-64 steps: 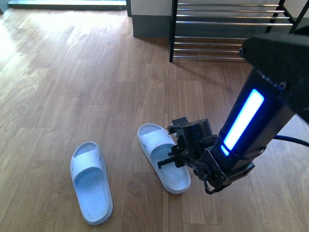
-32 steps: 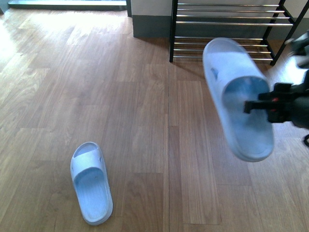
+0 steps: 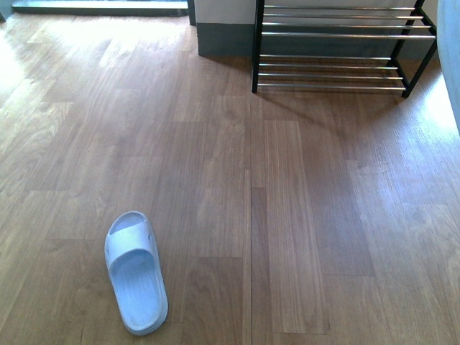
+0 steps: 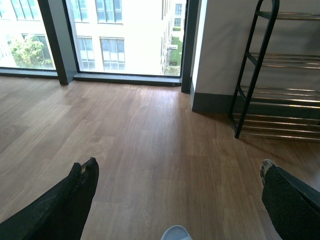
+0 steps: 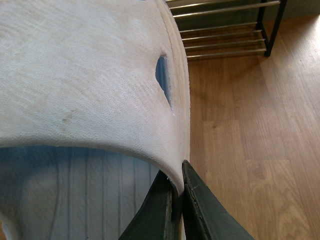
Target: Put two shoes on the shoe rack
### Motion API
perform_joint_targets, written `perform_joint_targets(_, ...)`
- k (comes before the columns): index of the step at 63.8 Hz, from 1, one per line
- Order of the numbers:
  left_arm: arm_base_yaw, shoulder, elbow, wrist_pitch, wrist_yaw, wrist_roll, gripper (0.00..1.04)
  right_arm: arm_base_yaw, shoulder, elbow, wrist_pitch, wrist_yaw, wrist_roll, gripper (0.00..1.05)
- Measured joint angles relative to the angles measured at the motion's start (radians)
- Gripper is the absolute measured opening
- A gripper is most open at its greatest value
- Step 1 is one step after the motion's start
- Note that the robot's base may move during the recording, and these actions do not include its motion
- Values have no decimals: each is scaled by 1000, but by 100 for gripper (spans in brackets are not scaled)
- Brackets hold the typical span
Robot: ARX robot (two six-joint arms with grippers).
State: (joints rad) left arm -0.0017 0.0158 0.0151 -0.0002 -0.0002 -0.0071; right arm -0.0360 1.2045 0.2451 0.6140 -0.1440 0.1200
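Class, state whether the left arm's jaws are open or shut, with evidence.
Open: the left gripper has its black jaws wide apart, brown wooden floor showing between them, gripping nothing.

Looks like a home, prob an apt living rm or entry area. Wood-look plank floor thru-out, tall dark-framed windows down to floor lvl w/ another building + a tree outside. Black-n-chrome shoe rack against a white wall w/ grey skirting, and a pale blue slipper lying on the floor.

Matte black, scuffed-tipped gripper fingers
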Motion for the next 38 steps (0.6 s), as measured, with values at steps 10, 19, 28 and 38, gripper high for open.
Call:
perform_joint_targets(10, 0, 0, 0, 0, 0, 0, 95, 0, 0, -1, -1, -3, 0, 2)
perform_joint_targets(19, 0, 0, 0, 0, 0, 0, 95, -2, 0, -2, -1, -3, 0, 2)
perform_joint_targets(28, 0, 0, 0, 0, -3, 0, 95, -1, -2, -2, -1, -11, 0, 2)
perform_joint_targets(38, 0, 0, 0, 0, -3, 0, 95, -2, -2, -3, -1, -6, 0, 2)
